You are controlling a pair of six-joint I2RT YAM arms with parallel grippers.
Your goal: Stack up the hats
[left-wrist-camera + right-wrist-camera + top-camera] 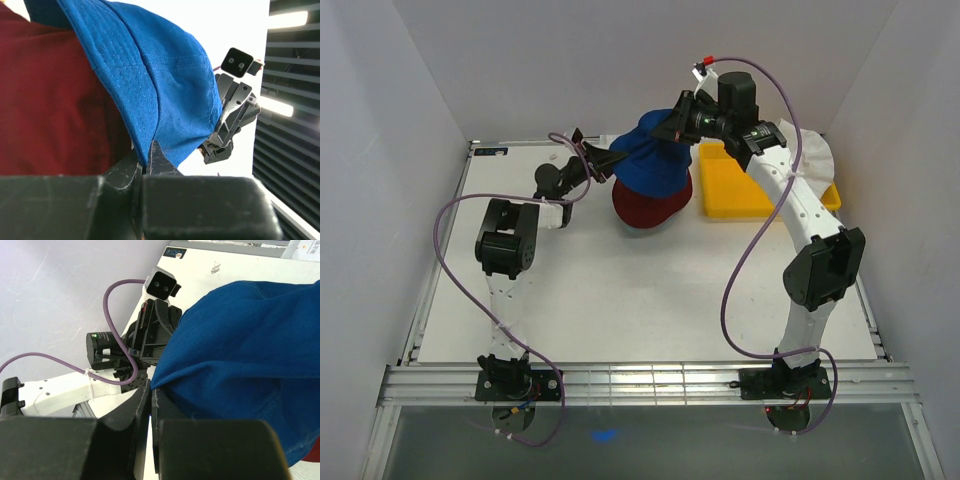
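A blue hat hangs between both grippers just above a dark red hat lying on the table at the back centre. My left gripper is shut on the blue hat's left brim; in the left wrist view its fingers pinch the blue brim, with the red hat behind. My right gripper is shut on the hat's far right brim; in the right wrist view the blue fabric sits between the closed fingertips. Other hats are out of view.
A yellow tray stands right of the hats, under the right arm. White fabric lies at the tray's far right corner. The white enclosure walls stand close behind and beside the table.
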